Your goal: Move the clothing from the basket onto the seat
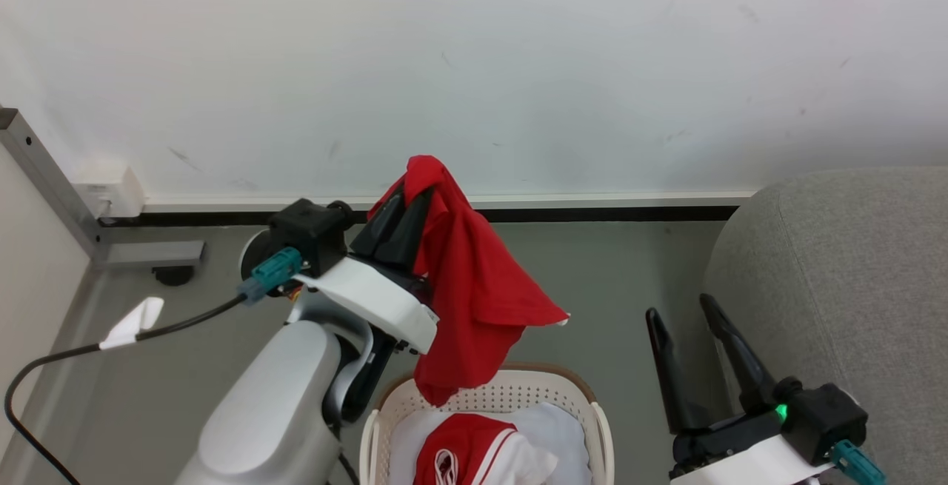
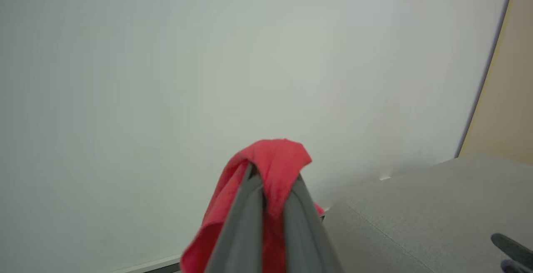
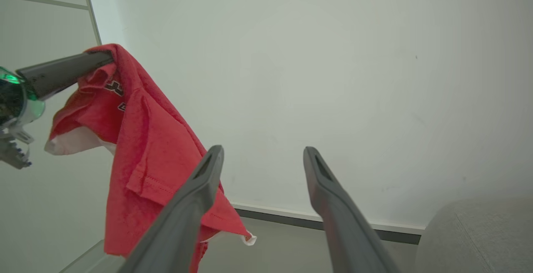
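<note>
Centre frame: a red garment (image 1: pixel 474 285) with dark lettering. Lower centre: a red garment with white stripes (image 1: pixel 463 452) in a white perforated basket (image 1: pixel 518 396) with a brown rim. Right: a grey sofa (image 1: pixel 837 263).

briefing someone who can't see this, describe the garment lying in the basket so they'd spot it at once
Left of the big grey sofa stands a white perforated laundry basket. Inside it, on a white cloth, lies a crumpled red garment. Its white panels and stripes set it apart from the red shirt hanging above from the left gripper.
</note>
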